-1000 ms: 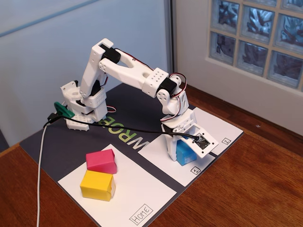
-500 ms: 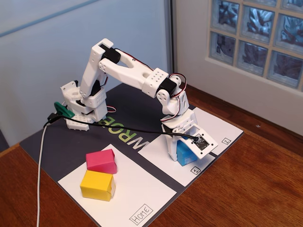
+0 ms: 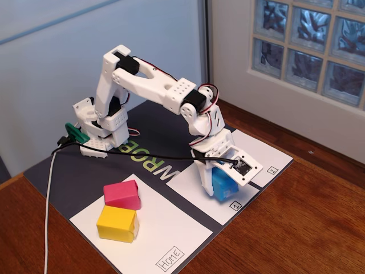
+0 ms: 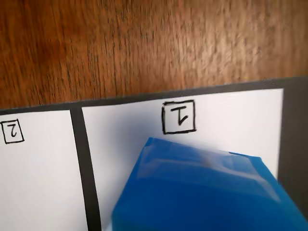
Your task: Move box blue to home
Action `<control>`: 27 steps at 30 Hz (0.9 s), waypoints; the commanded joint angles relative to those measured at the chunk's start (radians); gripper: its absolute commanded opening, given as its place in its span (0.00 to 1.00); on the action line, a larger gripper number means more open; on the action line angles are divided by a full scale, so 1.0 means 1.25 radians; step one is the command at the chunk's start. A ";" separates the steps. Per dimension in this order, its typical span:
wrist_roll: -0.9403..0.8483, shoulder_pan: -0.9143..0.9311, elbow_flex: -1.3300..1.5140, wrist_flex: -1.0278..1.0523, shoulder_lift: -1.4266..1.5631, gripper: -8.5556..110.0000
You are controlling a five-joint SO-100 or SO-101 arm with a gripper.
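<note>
The small bright cyan-blue block [image 3: 222, 181] sits between the white two-finger claw [image 3: 212, 184] fingers over the smaller white paper sheet marked "1" [image 3: 188, 184], and in the fixed view its underside looks just clear of the paper, so the step in hand reads as the lift and carry. To do it well, the arm wants to rise enough to clear the sheet edge, swing toward the lower left of the fixed view, and set down on bare paper of the large white sheet labelled "Home" [image 3: 171, 228], clear of the pink block [image 3: 122, 194] and the yellow block [image 3: 117, 224] already resting there, touching each other. The claw is narrowed onto the blue block, one white finger plain along its left side; the lower right of the wrist view is filled by the block's blue face [image 4: 207, 192], tilted, with the boxed "1" label [image 4: 179, 117] just beyond it.
</note>
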 commanded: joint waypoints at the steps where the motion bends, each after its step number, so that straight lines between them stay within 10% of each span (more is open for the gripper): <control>1: -0.044 0.027 -0.022 0.026 0.090 0.07; 27: -0.357 0.323 0.012 0.147 0.228 0.07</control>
